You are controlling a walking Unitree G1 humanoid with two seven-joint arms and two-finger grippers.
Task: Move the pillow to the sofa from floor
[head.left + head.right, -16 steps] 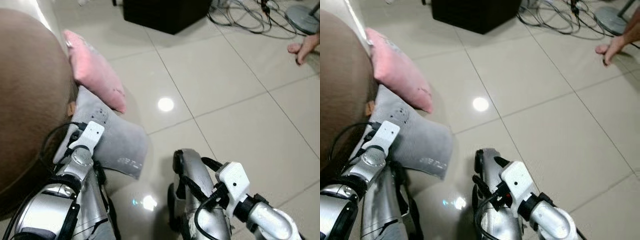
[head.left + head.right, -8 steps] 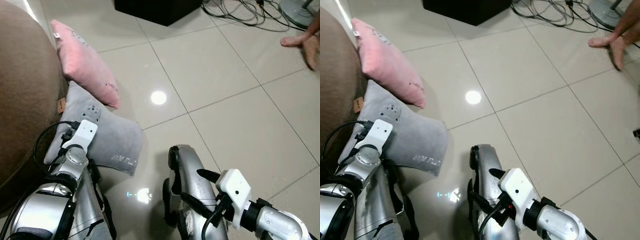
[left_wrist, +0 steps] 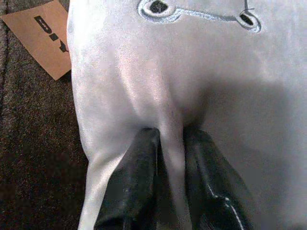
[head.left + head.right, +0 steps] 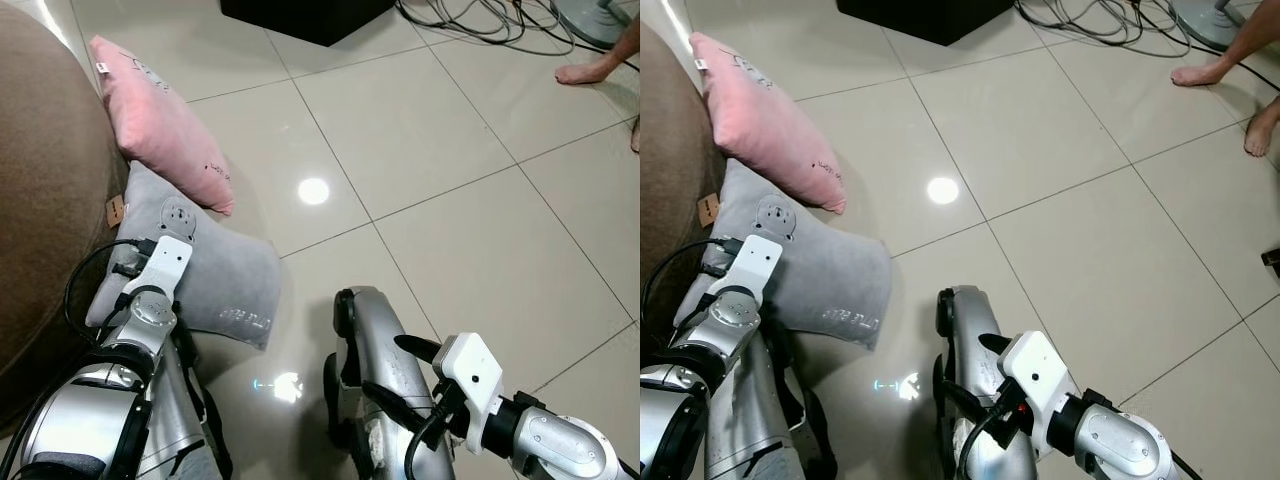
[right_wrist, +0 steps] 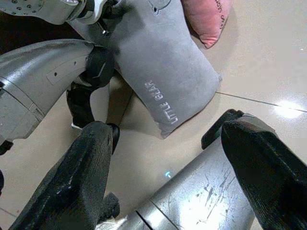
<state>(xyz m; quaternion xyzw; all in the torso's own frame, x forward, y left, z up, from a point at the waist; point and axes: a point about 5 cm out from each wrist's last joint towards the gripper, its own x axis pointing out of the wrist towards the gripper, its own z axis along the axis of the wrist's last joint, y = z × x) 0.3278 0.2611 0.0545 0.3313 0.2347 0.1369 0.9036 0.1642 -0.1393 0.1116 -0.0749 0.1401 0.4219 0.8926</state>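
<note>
Brown sofa (image 4: 40,180) is flanked on the right by the grey pillow (image 4: 225,285), leaned against it on the floor | fabric fold is pinched by left gripper (image 3: 170,179) | right gripper (image 5: 168,167) is held wide, farther off.

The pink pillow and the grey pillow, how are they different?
The pink pillow has stitched words and is free, while the grey pillow has stitched words too and is pinched by the left tool. The pink one lies farther from the robot, its corner overlapping the grey one. Both are soft, on the tiled floor, against the brown sofa.
</note>
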